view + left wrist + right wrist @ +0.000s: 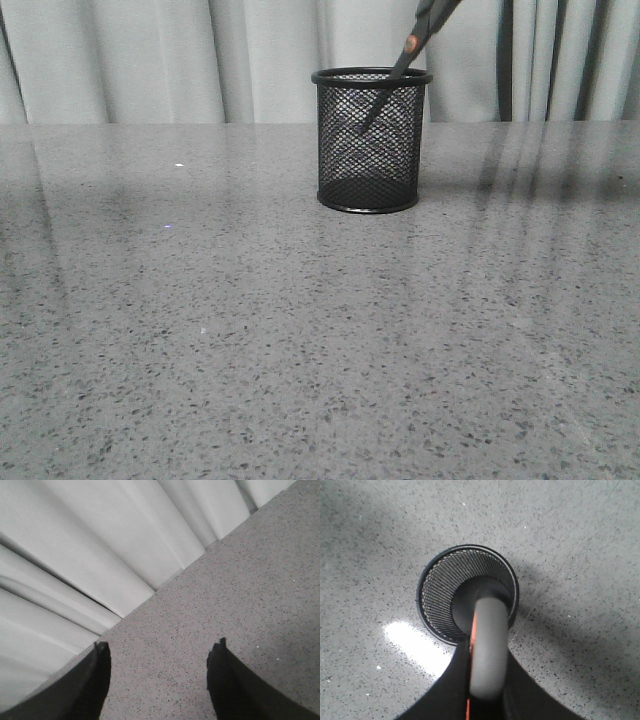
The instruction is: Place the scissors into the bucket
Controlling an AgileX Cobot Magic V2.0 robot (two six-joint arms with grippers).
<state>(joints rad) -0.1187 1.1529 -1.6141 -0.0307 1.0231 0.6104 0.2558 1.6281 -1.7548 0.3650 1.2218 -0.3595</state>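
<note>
Black wire-mesh bucket (371, 140), cylindrical with solid rim, stands upright at 12 o'clock on the speckled grey stone table (300, 350). Right gripper (487, 707) clenched on scissors (489, 650); slim blades tilted inside the bucket. Left gripper (159, 672) released, fingers apart.

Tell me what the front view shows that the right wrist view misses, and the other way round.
Front view only: the curtain behind the table, the bucket's mesh side wall, and the scissors' blades slanting in, tips above the base. Right wrist view only: straight down the bucket's mouth, plus the right end effector shut on the scissors' handle loop. Both share: bucket, scissors, and the grey speckled table.
</note>
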